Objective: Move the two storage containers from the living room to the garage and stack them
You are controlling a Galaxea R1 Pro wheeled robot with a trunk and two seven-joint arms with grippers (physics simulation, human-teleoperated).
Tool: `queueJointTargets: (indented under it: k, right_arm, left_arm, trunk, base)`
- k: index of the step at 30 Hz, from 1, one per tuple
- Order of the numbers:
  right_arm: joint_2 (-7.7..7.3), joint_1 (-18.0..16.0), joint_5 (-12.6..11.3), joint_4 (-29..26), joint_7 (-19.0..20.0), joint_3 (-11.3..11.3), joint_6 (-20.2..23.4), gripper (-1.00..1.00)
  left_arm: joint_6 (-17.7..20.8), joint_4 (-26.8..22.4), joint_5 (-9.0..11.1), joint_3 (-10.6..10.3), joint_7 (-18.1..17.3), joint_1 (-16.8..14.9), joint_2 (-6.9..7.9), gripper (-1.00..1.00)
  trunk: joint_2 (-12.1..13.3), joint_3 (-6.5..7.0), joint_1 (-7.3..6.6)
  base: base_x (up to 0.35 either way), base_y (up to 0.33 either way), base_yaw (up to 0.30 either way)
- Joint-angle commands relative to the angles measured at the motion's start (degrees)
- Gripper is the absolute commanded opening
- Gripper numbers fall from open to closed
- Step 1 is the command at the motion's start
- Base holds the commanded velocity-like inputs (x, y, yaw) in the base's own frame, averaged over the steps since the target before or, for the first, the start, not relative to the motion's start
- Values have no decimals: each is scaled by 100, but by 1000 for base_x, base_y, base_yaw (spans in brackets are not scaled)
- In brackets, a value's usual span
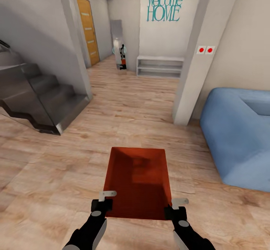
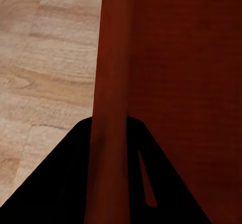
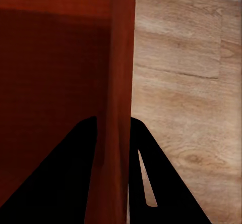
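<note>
Bin [image 1: 137, 182]: one, orange-red, carried level above the wood floor [image 1: 56, 175]; left pincer [image 1: 102, 200] and right pincer [image 1: 175, 207] each clenched on a side wall. We judged the garage unreached, stacking undone.

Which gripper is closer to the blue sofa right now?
Right. The right gripper clamps the storage container wall on the side facing the blue sofa; the left gripper grips the opposite wall, farther away.
</note>
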Motion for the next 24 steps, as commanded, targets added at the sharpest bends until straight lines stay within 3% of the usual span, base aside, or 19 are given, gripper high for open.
queueJointTargets:
  k: [1,24]
  right_arm:
    - [-214,-15,37,-31,29,5,-39,-100]
    - [-216,-15,43,-31,22,5,-51,-100]
  left_arm:
    - [27,433,2,-67,-103,1,-1,-100]
    - [8,441,2,-66,-109,1,-1,-100]
  trunk:
    - [-3,-5,3]
    - [-3,-5,3]
  base:
    - [336,0,-1]
    - [336,0,0]
